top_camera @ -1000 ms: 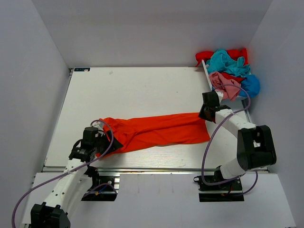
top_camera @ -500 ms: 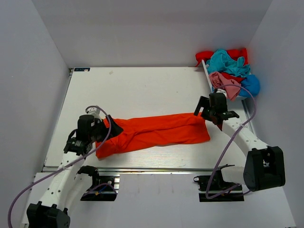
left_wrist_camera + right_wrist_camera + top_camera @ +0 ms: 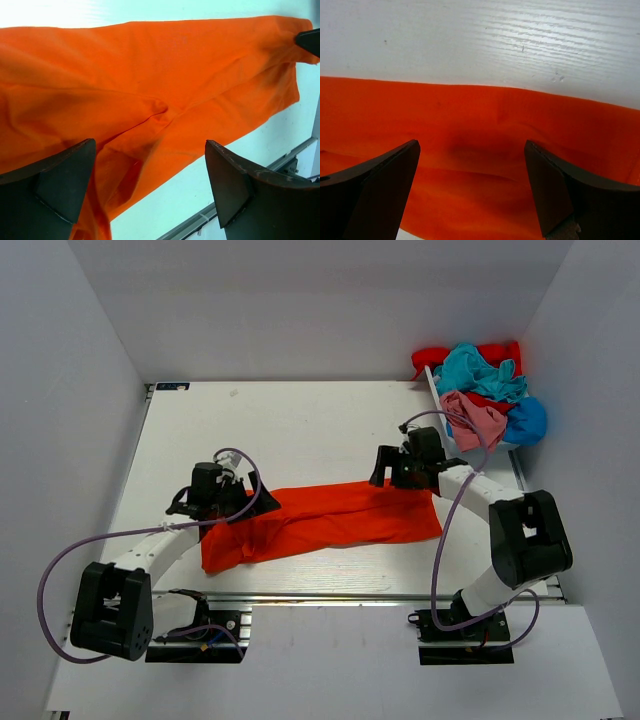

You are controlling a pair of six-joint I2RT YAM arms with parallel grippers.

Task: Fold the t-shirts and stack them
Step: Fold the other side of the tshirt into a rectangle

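Orange-red, soft, thin: the bright orange-red cloth t-shirt [image 3: 320, 523] lay as a long creased band across the near half of the white wood-grain desk [image 3: 300, 430], doubled over lengthwise, with its left end bunched and wider. The crumpled teal, pink, red and blue t-shirts [image 3: 482, 390] sat heaped at the far right corner, well apart from it.

- The left tool [image 3: 149, 150] hovered over the band's left part with jaws spread wide, gripping nothing.
- The right tool [image 3: 470, 145] hovered over the far edge near the right end, likewise released and empty.

Handling, as judged: the shirt looked light and limp, with no stiffness to hold a shape. It would likely sag between two grips and drag on the wood rather than slide cleanly. It was not fragile, so a firm pinch seemed safe.

Best hold: the far long edge, pinched through both layers, one tool near each end so the cloth hangs taut. A single-layer pinch risked undoing the fold.
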